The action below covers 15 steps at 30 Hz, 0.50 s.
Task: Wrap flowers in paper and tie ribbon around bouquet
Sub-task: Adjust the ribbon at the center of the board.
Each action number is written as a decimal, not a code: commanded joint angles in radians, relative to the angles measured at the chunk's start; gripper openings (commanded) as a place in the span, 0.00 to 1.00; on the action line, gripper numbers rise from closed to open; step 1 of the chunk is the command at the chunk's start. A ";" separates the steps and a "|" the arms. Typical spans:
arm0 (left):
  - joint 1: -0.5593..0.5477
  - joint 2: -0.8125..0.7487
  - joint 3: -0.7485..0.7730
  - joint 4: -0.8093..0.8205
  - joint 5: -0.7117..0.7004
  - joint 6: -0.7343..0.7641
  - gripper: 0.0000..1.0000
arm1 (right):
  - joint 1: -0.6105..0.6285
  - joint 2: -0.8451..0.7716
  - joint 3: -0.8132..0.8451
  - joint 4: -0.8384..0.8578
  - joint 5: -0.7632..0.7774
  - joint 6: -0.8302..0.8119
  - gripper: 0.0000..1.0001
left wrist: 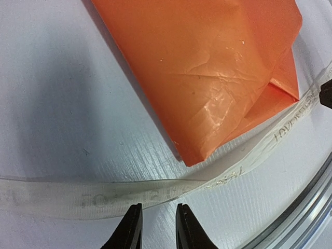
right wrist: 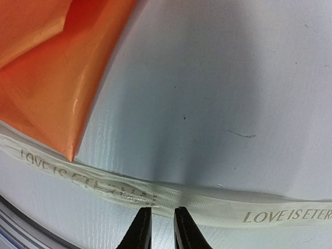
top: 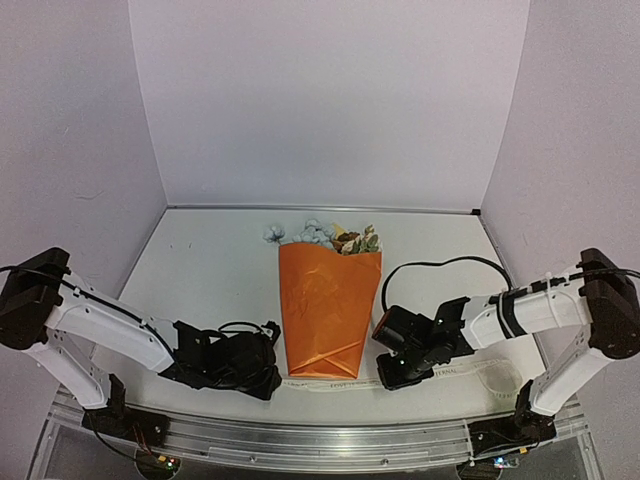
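The bouquet [top: 328,310] lies in the middle of the table, an orange paper [left wrist: 207,67] cone with its narrow end toward me. Pale blue and cream flowers [top: 325,235] stick out of its far wide end. The cream ribbon [top: 460,372] with printed lettering lies flat across the table just under the cone's narrow tip [right wrist: 70,155]. My left gripper [left wrist: 158,210] hovers low at the ribbon's [left wrist: 104,197] near edge, left of the tip, open a narrow gap with nothing in it. My right gripper [right wrist: 162,211] sits over the ribbon's [right wrist: 223,205] near edge on the right, also narrowly open and empty.
A metal rail [top: 330,445] runs along the table's near edge, close behind both grippers. A black cable [top: 440,265] loops above the right arm. White walls close in the table at the left, right and back.
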 commanded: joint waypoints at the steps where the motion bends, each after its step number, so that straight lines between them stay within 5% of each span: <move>1: -0.001 0.026 0.006 0.051 -0.033 0.010 0.24 | 0.007 0.032 0.018 -0.018 0.033 -0.010 0.16; 15: 0.029 0.065 0.001 -0.027 -0.066 -0.074 0.23 | 0.000 0.038 0.002 -0.032 0.072 0.001 0.14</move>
